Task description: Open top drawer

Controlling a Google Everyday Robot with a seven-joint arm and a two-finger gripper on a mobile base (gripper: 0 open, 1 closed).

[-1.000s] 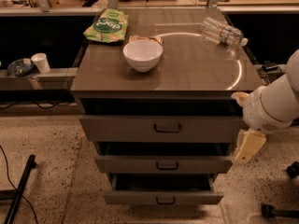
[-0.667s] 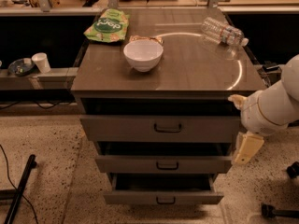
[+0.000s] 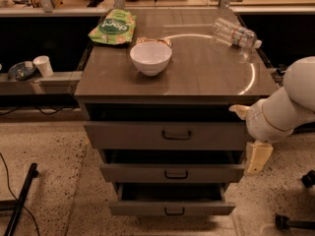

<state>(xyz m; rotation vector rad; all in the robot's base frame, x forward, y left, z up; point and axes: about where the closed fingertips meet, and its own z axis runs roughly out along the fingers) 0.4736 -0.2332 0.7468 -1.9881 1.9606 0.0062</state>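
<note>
The top drawer (image 3: 128, 135) is the widest of three grey drawers in the cabinet, with a small black loop handle (image 3: 177, 134) at its centre. It stands slightly out, with a dark gap under the cabinet top. My gripper (image 3: 249, 134) is at the right end of this drawer's front, on a white arm coming in from the right. Its cream fingers (image 3: 258, 157) stand apart, one near the front's upper right corner and one below it. The gripper is open and holds nothing, well right of the handle.
On the cabinet top (image 3: 206, 77) sit a white bowl (image 3: 150, 57), a green snack bag (image 3: 114, 27) and a lying plastic bottle (image 3: 235, 33). The middle drawer (image 3: 172, 173) and the bottom drawer (image 3: 172, 206) stand partly out. A black stand leg (image 3: 22, 198) lies on the floor at left.
My arm has crept slightly to the left toward the drawer's right end. The drawers and the things on top have not moved.
</note>
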